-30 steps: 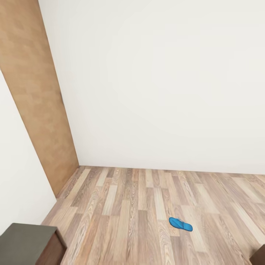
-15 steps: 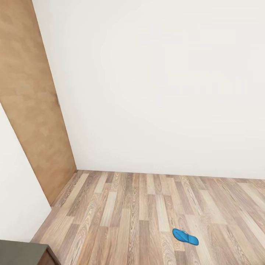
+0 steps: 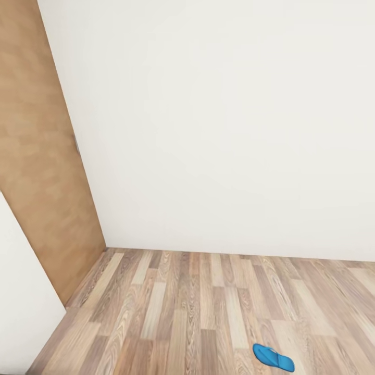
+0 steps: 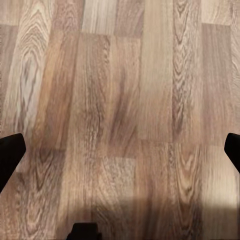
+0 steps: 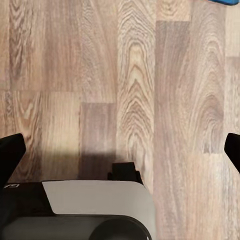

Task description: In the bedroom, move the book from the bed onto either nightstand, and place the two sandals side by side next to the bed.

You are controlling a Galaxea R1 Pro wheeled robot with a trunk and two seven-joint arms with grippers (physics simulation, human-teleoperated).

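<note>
One bright blue sandal lies flat on the wood-plank floor, low and right in the head view, well away from the wall. In the left wrist view my left gripper hangs open over bare planks, its dark fingertips far apart. My right gripper is open too, above bare floor, with a bright blue sliver at the frame's edge that may be a sandal. The book, the bed and the nightstand are out of view.
A plain white wall stands ahead. A tan wooden door is on the left beside a white wall corner. Part of my own white and black body shows in the right wrist view.
The head camera has moved: the whole picture has shifted, the sandal now sits lower and further right in it, and the dark brown cabinet at lower left has slid out of the picture.
</note>
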